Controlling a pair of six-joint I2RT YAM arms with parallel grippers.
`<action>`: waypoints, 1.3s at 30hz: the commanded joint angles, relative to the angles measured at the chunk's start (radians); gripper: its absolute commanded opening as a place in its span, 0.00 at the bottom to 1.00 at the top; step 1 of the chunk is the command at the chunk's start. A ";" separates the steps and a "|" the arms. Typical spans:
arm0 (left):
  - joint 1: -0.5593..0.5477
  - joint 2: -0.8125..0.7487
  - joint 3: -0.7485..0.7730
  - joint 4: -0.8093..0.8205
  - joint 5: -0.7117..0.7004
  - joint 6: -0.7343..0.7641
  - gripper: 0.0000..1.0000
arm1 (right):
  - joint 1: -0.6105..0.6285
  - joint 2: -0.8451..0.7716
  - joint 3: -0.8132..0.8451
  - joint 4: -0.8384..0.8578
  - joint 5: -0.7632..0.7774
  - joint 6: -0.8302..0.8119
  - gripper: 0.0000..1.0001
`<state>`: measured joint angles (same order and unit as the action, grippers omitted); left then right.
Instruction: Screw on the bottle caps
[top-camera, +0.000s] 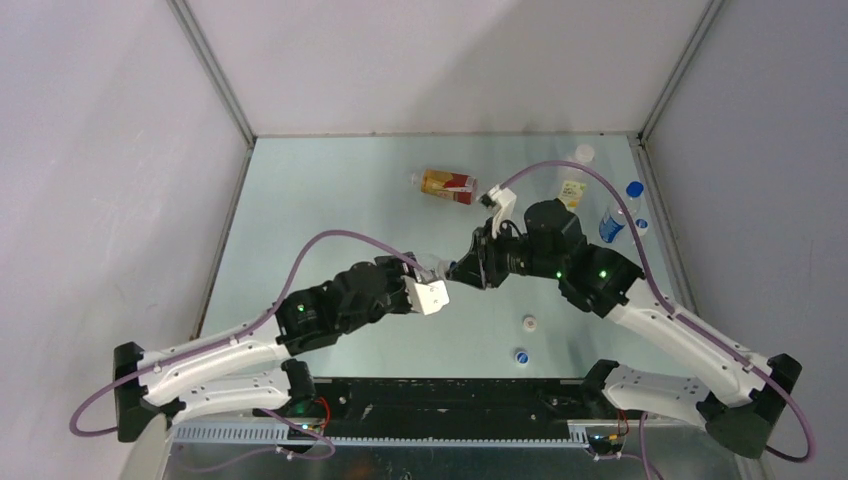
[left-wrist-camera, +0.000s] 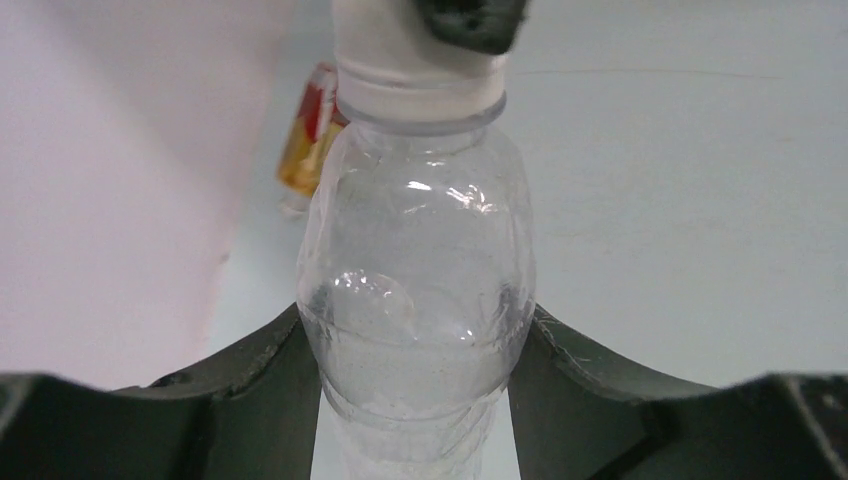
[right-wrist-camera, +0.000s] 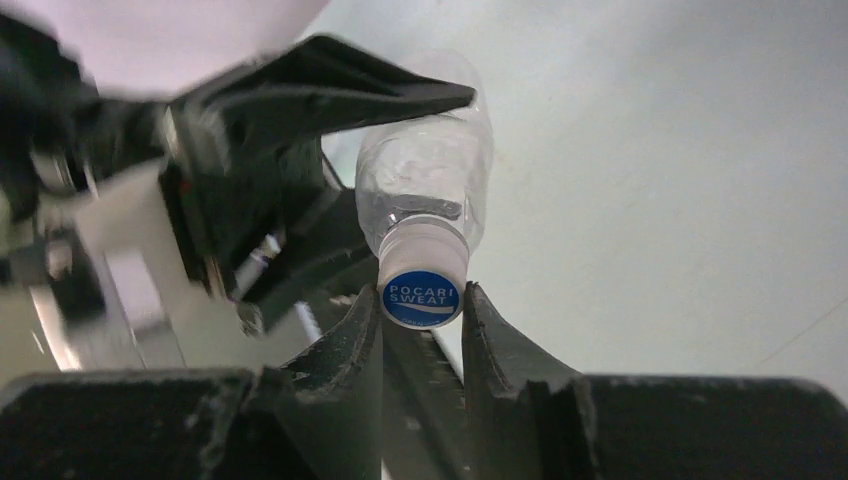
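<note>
While your left claw (left-wrist-camera: 417, 335) is clamped around the belly of a clear bottle (left-wrist-camera: 420, 260), your right claw (right-wrist-camera: 420, 293) is pinched on the cap (right-wrist-camera: 421, 298), one finger at each side. That cap sits on the bottle's neck, white with a blue top reading POCARI SWEAT. The bottle lies tilted between the two claws, off the table (top-camera: 330, 200). Beyond the right claw lies the amber bottle (top-camera: 447, 185). A white cap (top-camera: 529, 322) and a blue cap (top-camera: 521, 355) sit loose on the near side of the right claw, well apart from it.
</note>
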<state>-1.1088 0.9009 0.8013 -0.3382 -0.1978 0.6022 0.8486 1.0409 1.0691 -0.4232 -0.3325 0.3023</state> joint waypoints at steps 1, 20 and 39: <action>-0.119 -0.005 -0.049 0.268 -0.220 0.154 0.00 | -0.057 0.058 0.034 0.093 0.065 0.545 0.00; 0.144 -0.035 0.056 -0.061 0.401 -0.037 0.00 | -0.042 -0.133 0.035 -0.002 -0.248 -0.642 0.76; 0.181 0.072 0.145 -0.137 0.639 -0.064 0.00 | 0.065 -0.122 0.035 -0.135 -0.290 -1.000 0.51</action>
<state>-0.9333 0.9691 0.8959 -0.4839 0.3985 0.5491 0.9016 0.9100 1.0714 -0.5583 -0.5968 -0.6647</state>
